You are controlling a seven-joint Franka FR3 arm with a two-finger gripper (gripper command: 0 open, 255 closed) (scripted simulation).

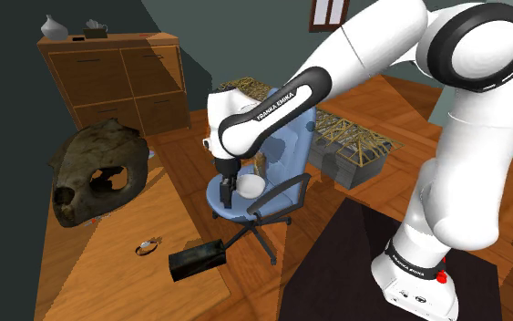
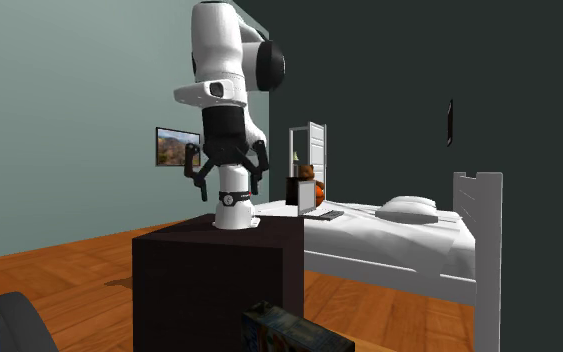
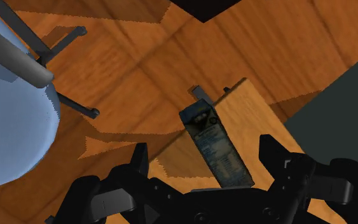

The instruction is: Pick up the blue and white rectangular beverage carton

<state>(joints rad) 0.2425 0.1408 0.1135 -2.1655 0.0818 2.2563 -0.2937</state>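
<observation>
- Claw point(image 1: 226, 193) state: wide open, both black fingers point(image 3: 139, 164) spread far apart with nothing held between them.
- Claw position: in the shoulder view it hangs pointing downward over the seat of a blue office chair point(image 1: 277, 160), just beside a white bowl point(image 1: 251, 185) resting on that seat.
- Carton point(image 1: 198, 260) position: lying flat on its long side on the wooden tabletop point(image 1: 99, 274), close to the tabletop's edge and near the chair's wheeled base.
- Carton appearance: rectangular; nearly black in the shoulder view, dark with a bluish printed face in the wrist view.
- Wrist view: the carton point(image 3: 214, 145) appears in the gap between the fingers, near a corner of the tabletop point(image 3: 250, 111). No finger touches it. The wood floor point(image 3: 126, 70) and the chair seat point(image 3: 12, 127) lie beyond.
- Other items on the tabletop: a large dark skull point(image 1: 99, 173) and a small ring-shaped object point(image 1: 145, 244), both apart from the carton.
- Second exterior view: the carton point(image 2: 294, 332) sits at the bottom edge, in front of the dark stand point(image 2: 219, 285); a white bed point(image 2: 389, 235) stands behind.
</observation>
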